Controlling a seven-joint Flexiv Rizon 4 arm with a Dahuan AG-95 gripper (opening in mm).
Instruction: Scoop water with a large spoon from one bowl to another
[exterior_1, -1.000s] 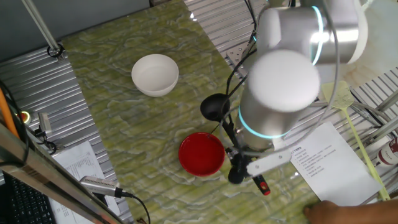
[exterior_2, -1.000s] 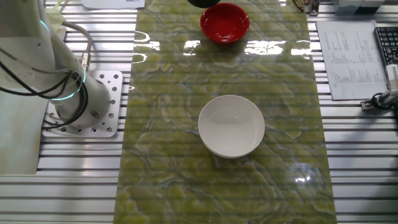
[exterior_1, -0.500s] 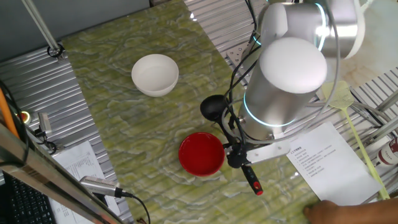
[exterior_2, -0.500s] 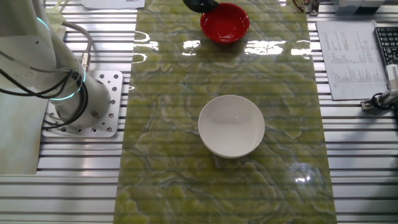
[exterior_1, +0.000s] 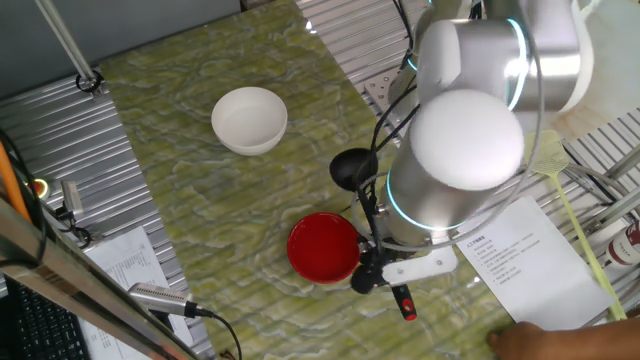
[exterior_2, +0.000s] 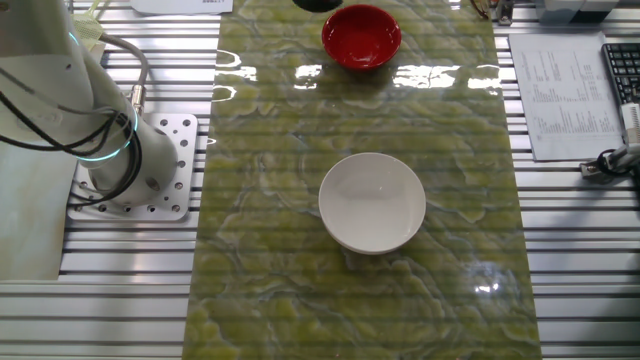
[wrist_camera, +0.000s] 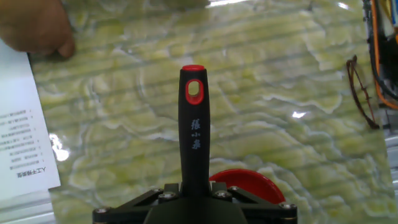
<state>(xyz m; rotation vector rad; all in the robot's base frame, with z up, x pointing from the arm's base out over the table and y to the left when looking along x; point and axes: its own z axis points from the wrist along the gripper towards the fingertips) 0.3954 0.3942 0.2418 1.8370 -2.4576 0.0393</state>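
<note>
while the gripper (wrist_camera: 194, 198) is clamping the large spoon (wrist_camera: 194, 134) low on its black handle, fingers closed around it, the red-tipped end is sticking out over the green marble table (wrist_camera: 273, 93). taking the red bowl (exterior_1: 323, 246) as landmark, the gripper is sitting just beside its rim, the black scoop (exterior_1: 352, 167) is hanging beyond it toward the arm, apparently raised, and the white bowl (exterior_1: 250, 119) is lying well apart, farther across the table. the ladle is looking stiff, light and glossy, so a mid-handle hold is probably keeping a water-filled scoop from twisting.
</note>
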